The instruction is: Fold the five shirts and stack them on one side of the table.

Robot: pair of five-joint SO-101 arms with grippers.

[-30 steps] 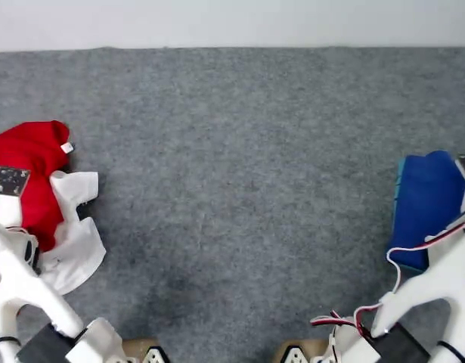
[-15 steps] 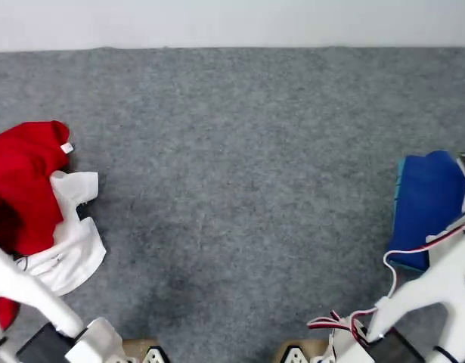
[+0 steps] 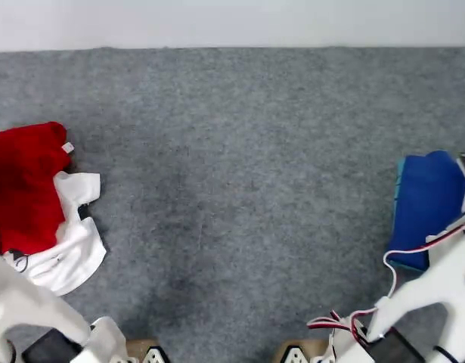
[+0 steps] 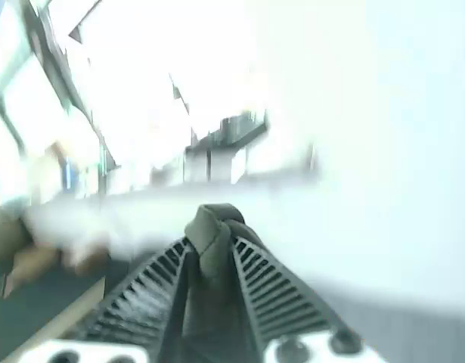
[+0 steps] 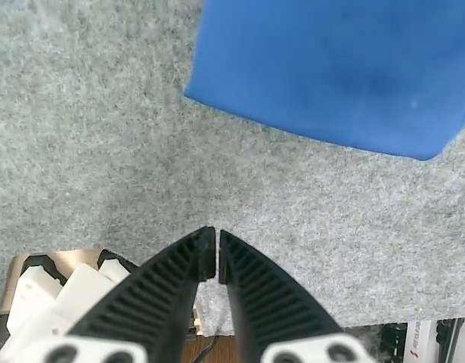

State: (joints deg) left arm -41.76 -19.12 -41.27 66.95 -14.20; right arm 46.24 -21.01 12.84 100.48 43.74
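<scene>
My left gripper (image 4: 213, 243) pinches a dark fold of cloth (image 4: 209, 223). My right gripper (image 5: 217, 253) is closed and empty beside the folded blue shirt (image 3: 426, 204) at the table's right edge. The red shirt (image 3: 24, 189) and white shirt (image 3: 69, 253) lie at the left edge. Next, I think, one needs spreading mid-table.

White arms (image 3: 442, 286) bear red-white cables (image 3: 334, 324) and black ribbed tools (image 5: 217, 253).
</scene>
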